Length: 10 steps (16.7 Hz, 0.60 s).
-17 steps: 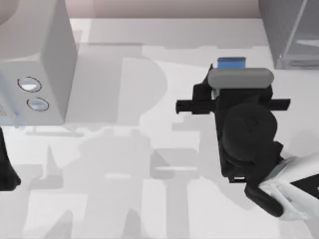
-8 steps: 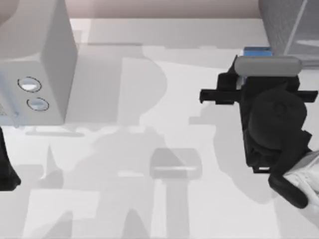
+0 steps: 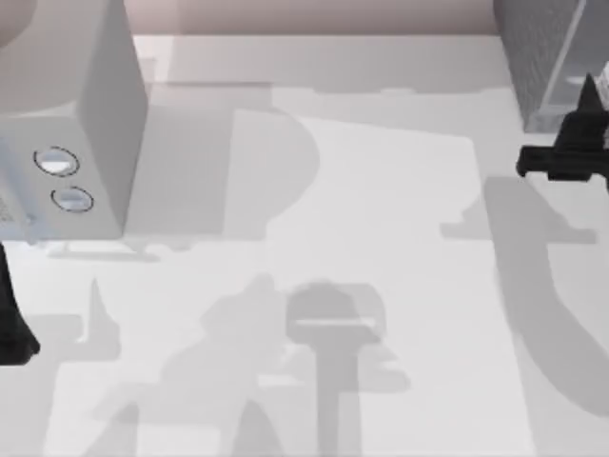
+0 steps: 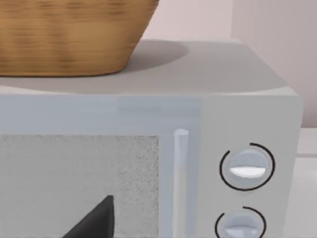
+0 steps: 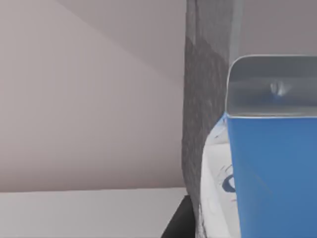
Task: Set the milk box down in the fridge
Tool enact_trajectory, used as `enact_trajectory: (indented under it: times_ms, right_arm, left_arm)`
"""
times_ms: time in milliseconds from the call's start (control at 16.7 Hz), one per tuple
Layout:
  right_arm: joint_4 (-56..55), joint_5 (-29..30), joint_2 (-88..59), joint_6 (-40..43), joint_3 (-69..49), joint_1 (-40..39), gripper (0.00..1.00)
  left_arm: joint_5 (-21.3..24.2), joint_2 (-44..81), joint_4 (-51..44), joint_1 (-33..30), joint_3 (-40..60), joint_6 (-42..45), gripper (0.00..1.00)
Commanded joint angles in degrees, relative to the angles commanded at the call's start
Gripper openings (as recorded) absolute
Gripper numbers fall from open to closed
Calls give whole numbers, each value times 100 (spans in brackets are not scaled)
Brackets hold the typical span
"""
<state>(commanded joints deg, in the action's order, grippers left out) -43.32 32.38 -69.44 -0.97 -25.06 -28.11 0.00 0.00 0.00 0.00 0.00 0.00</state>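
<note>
Blue carton, the milk box, fills the right wrist view, close against the right hand; grip unclear. Beyond it, the fridge wall. Ease in level, clear the frame. Left hand parked.

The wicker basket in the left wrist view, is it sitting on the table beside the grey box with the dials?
No, the wicker basket rests on top of the light-grey box with two round dials.

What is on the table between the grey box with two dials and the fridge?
Nothing: in the top view, bare table with shadows separates the dial box from the fridge.
</note>
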Motion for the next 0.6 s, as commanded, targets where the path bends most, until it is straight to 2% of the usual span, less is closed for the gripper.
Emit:
enact_trajectory:
  times_ms: [360, 600]
  right_arm:
    - [1267, -1183, 1879, 51, 733, 552, 0]
    - [1978, -1739, 3195, 76, 1173, 1056, 0]
  left_arm:
    - [0, 0, 0, 0, 0, 0, 100]
    - [0, 0, 0, 0, 0, 0, 100]
